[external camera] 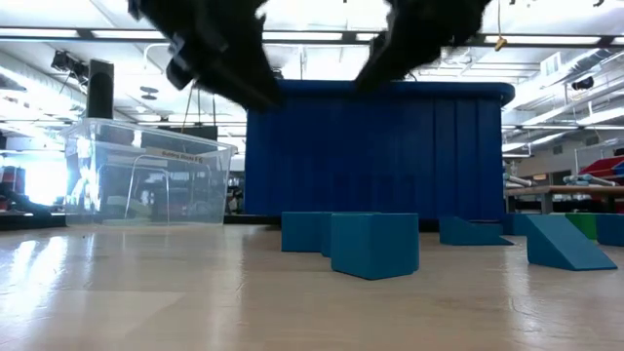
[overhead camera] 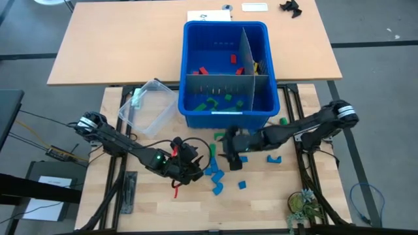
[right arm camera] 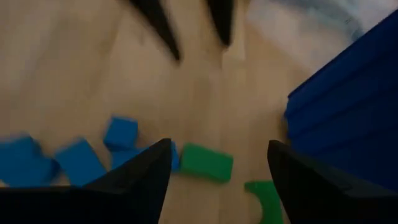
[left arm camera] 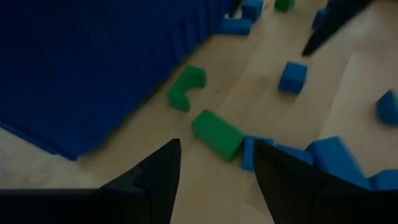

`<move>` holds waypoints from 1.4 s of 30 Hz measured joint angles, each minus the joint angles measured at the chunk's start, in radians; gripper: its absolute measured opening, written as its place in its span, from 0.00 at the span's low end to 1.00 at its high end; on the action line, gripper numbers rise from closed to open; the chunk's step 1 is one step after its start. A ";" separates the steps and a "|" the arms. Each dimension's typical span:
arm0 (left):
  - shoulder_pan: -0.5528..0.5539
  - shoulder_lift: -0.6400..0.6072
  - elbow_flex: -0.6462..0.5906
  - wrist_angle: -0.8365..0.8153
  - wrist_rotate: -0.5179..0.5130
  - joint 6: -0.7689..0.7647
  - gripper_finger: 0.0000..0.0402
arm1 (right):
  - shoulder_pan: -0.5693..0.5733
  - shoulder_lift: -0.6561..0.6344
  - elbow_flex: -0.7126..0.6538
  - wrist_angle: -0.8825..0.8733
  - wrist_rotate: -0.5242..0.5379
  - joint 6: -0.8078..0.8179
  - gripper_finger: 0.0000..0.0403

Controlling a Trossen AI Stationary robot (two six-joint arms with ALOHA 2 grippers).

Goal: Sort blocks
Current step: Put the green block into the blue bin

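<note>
The clear tub (overhead camera: 147,104) lies tilted at the table's (overhead camera: 157,205) left rear edge. The left gripper (overhead camera: 189,156) hangs over the table's middle, fingers apart and empty. Blue and green blocks (overhead camera: 215,171) lie scattered before the blue bin (overhead camera: 225,114). The right gripper (overhead camera: 228,145) hovers above them, fingers apart, nothing between them.

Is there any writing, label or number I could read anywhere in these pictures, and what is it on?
Nothing can be read as words.
White sheets on the far table behind the blue bin: dark marks, too small to read.
White label on the same table: too small to read.
Strip label seen through the clear tub in the low view: blurred, unreadable.
Paper on the floor at the left: too small to read.
The blocks carry no lettering.
</note>
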 joint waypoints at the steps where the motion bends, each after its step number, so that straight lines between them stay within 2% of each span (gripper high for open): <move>1: 0.001 0.000 -0.012 0.004 0.000 0.000 0.52 | 0.004 0.028 0.000 0.002 0.019 -0.024 0.64; 6: 0.012 0.000 -0.091 0.059 0.007 0.004 0.52 | 0.009 0.175 0.000 0.039 0.129 -0.235 0.60; 9: 0.014 0.000 -0.136 0.105 0.009 0.001 0.52 | -0.002 0.244 0.000 0.079 0.152 -0.380 0.59; 14: 0.011 0.000 -0.160 0.154 0.043 -0.003 0.52 | -0.033 0.309 -0.001 0.120 0.059 -0.527 0.61; 18: 0.011 0.000 -0.160 0.180 0.075 -0.004 0.52 | -0.061 0.311 0.000 0.205 -0.011 -0.611 0.64; 21: 0.011 0.000 -0.160 0.197 0.080 -0.004 0.52 | -0.097 0.318 0.000 0.208 -0.107 -0.593 0.65; 25: 0.011 0.000 -0.160 0.216 0.095 -0.004 0.52 | -0.166 0.321 -0.001 0.139 -0.296 -0.499 0.62; 27: 0.011 0.000 -0.160 0.229 0.111 -0.009 0.52 | -0.191 0.321 -0.001 0.152 -0.343 -0.458 0.60; 30: 0.011 -0.001 -0.160 0.231 0.127 -0.031 0.52 | -0.216 0.321 -0.001 0.205 -0.354 -0.413 0.57; 37: 0.011 -0.001 -0.160 0.246 0.169 -0.057 0.52 | -0.233 0.322 0.000 0.238 -0.392 -0.418 0.54; 42: 0.011 -0.001 -0.159 0.250 0.186 -0.068 0.52 | -0.229 0.388 0.004 0.263 -0.379 -0.392 0.53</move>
